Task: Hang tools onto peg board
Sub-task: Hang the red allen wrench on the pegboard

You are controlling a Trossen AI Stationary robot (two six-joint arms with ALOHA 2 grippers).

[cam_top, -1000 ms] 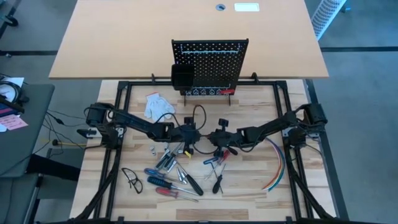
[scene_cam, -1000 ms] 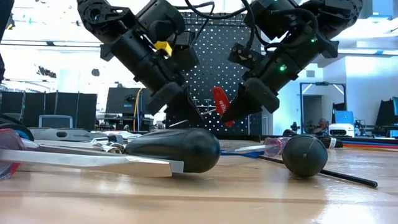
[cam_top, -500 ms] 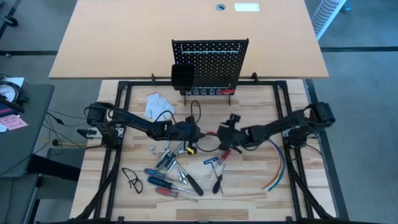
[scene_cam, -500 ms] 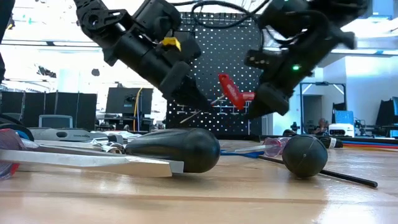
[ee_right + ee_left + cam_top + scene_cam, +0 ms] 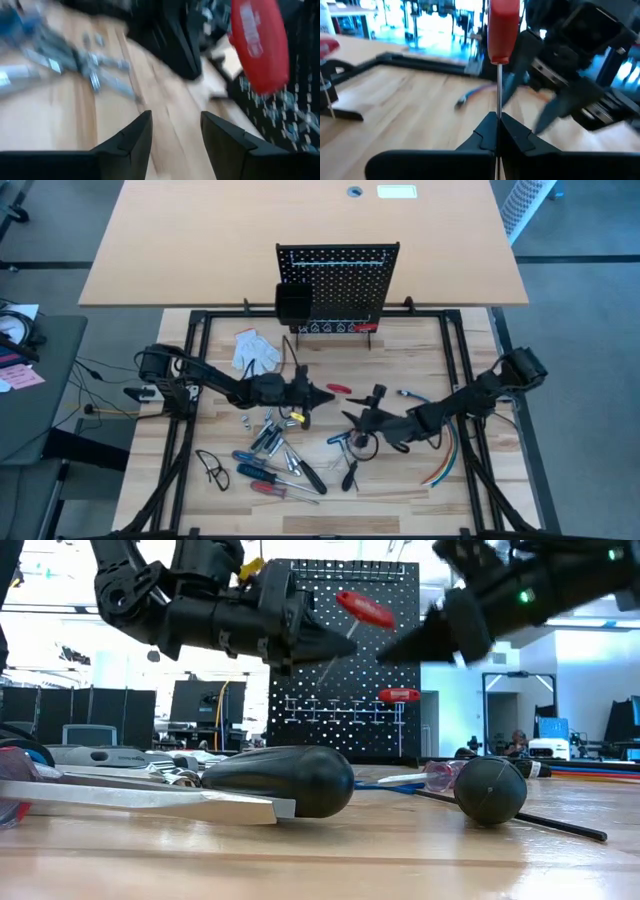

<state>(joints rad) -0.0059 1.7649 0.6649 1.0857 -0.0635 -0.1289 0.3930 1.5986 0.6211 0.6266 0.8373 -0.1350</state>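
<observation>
Currently the left tool (image 5: 497,131) grips the red-handled key (image 5: 366,610) by its shaft above the tabletop (image 5: 400,480); the right tool (image 5: 175,132), open, is nearby. Next: carry the key to the peg board (image 5: 340,275)

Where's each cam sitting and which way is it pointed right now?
High: overhead, straight down on the table, both arms and the peg board.
Low: table height, level toward the peg board; both arms enter from above.
Left wrist: past the left gripper shut on the red-handled key.
Right wrist: past the right gripper, jaws open, empty.
Shared: that key shows in the low and right wrist views too.
</observation>
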